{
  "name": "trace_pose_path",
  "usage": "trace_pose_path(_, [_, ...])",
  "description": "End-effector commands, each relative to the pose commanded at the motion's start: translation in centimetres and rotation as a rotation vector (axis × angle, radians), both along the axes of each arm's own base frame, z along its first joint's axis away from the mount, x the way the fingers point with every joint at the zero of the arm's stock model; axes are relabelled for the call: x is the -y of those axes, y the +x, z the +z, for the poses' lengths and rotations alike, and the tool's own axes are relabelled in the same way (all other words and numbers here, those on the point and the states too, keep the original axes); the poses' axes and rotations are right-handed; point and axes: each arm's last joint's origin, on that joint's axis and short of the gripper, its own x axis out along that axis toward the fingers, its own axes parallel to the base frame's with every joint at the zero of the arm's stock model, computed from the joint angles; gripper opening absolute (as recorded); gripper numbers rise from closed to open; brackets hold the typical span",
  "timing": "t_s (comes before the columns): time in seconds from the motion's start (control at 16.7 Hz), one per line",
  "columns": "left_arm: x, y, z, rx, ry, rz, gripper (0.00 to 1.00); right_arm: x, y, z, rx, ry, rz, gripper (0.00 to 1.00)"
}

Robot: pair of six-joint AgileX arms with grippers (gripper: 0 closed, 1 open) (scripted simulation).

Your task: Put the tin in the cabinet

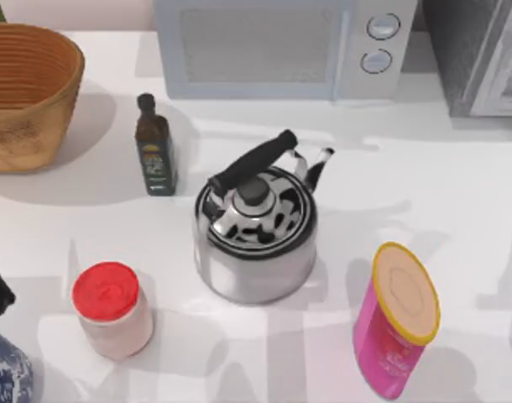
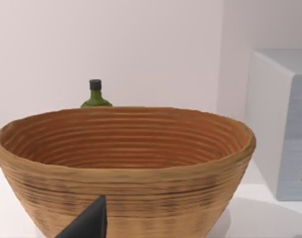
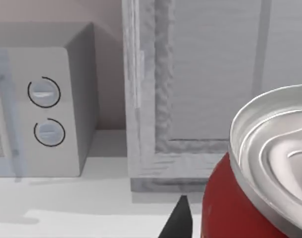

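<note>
Tin (image 3: 240,198): a small red can with a silver metal top, seen very close in the right wrist view, in front of the cabinet and lower than its door frame.
Cabinet (image 1: 478,54): a dark grey box with a pale framed door, just beside the microwave (image 1: 273,46), on the side of the two knobs. The door looks closed.
Right gripper (image 3: 176,220): one dark fingertip shows just beside the tin wall. The can sits so near the wrist that I judge it is held, but I cannot tell the closing of the fingers for sure.
Left gripper (image 2: 86,223): one dark fingertip, facing the basket (image 2: 121,158), far from the cabinet. Open or closed, I cannot tell.
Handling: I judge the tin light, with a thin wall that is smooth and rather slippery. Too strong a squeeze could dent it.
Where to hold: on the round side wall, about mid height, one finger on each side, not on the metal rim.
Risk: the can may turn or slip between the fingers if it knocks against the cabinet frame.
</note>
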Motion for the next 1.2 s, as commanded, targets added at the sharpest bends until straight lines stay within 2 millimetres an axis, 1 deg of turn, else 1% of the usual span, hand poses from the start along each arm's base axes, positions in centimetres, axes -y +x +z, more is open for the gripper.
trace_pose_path(0.12, [0.0, 0.0, 0.0, 0.0, 0.0, 0.0, 1.0, 0.2, -0.4, -0.8, 0.009, -0.003, 0.003, 0.0])
trace_pose_path(0.24, [0.0, 0.0, 0.0, 0.0, 0.0, 0.0, 1.0, 0.3, -0.5, -1.1, 0.014, -0.005, 0.005, 0.0])
trace_pose_path(0.6, [0.0, 0.0, 0.0, 0.0, 0.0, 0.0, 1.0, 0.2, -0.5, -1.0, 0.014, -0.003, 0.007, 0.0])
trace_pose_path(0.72, [0.0, 0.0, 0.0, 0.0, 0.0, 0.0, 1.0, 0.2, -0.5, -0.3, 0.007, -0.002, 0.008, 0.0])
trace_pose_path(0.84, [0.0, 0.0, 0.0, 0.0, 0.0, 0.0, 1.0, 0.1, -0.5, 1.3, -0.008, -0.002, 0.011, 0.0])
trace_pose_path(0.96, [0.0, 0.0, 0.0, 0.0, 0.0, 0.0, 1.0, -0.1, -0.3, 3.9, -0.024, -0.002, 0.015, 0.0])
trace_pose_path(1.08, [0.0, 0.0, 0.0, 0.0, 0.0, 0.0, 1.0, -0.3, 0.2, 7.3, -0.036, -0.003, 0.018, 0.0])
trace_pose_path(1.2, [0.0, 0.0, 0.0, 0.0, 0.0, 0.0, 1.0, -0.5, 1.1, 11.6, -0.029, -0.003, 0.017, 0.0])
